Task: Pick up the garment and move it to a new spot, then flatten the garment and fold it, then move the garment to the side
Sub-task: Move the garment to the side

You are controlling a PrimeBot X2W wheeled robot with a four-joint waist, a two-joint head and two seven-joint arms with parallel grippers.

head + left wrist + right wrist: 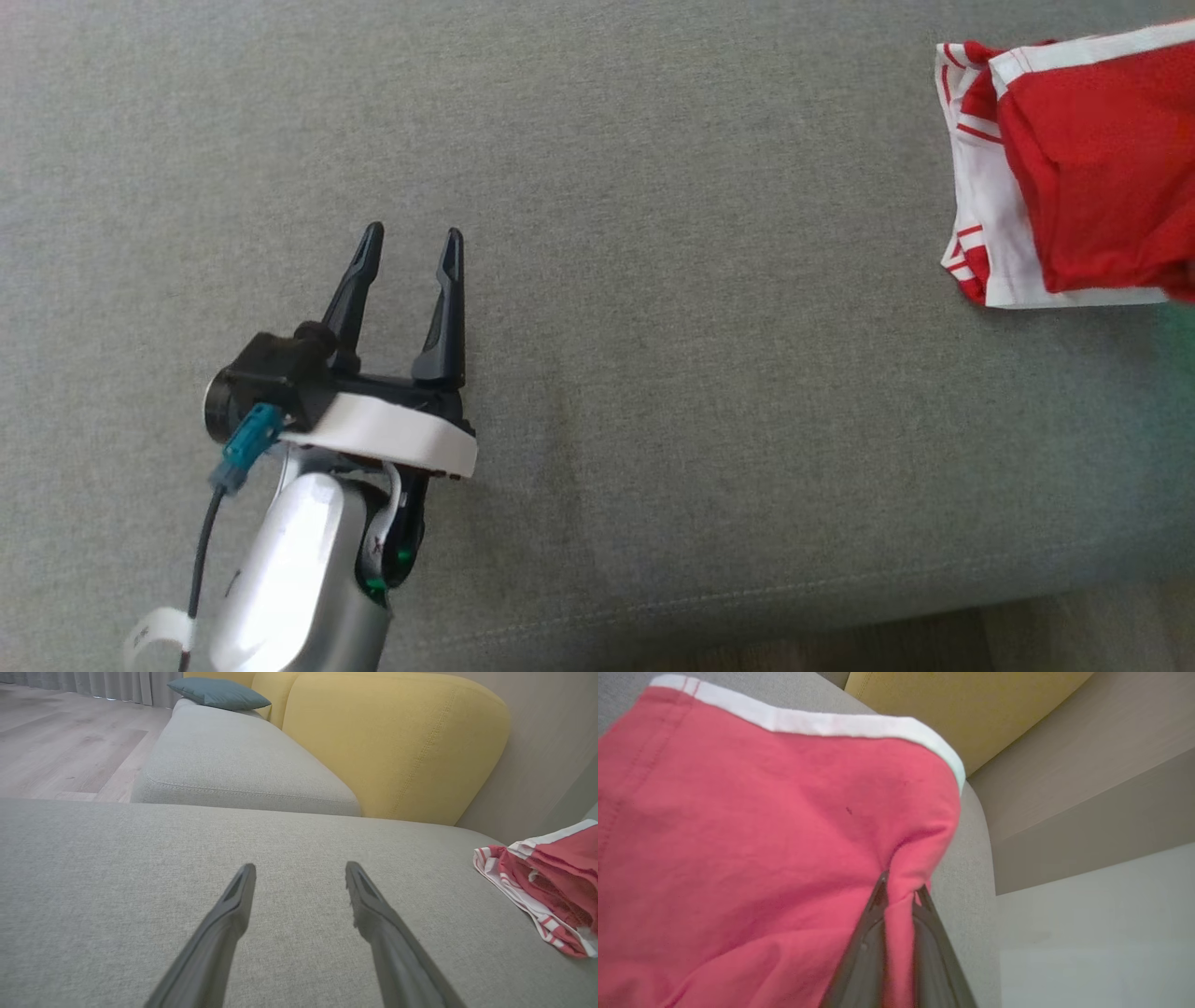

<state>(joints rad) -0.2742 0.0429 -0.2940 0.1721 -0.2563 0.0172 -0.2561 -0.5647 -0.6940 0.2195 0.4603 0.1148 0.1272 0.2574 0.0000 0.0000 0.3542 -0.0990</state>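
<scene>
The garment (pixel 1092 168) is red with white bands and red stripes, bunched at the far right of the grey sofa seat (pixel 653 280). In the left wrist view the garment (pixel 556 882) lies to the right, well apart from my left gripper (pixel 299 877). That left gripper (pixel 411 247) hovers open over bare cushion with nothing between its fingers. In the right wrist view my right gripper (pixel 901 891) is shut on a fold of the red garment (pixel 761 835), whose cloth runs between the two dark fingers.
A yellow backrest (pixel 387 742) rises behind the seat. A second grey cushion (pixel 233 760) with a teal pillow (pixel 219 693) lies beyond. Wooden floor (pixel 60 742) shows at the left, and the sofa's front edge (pixel 840 607) runs along the bottom.
</scene>
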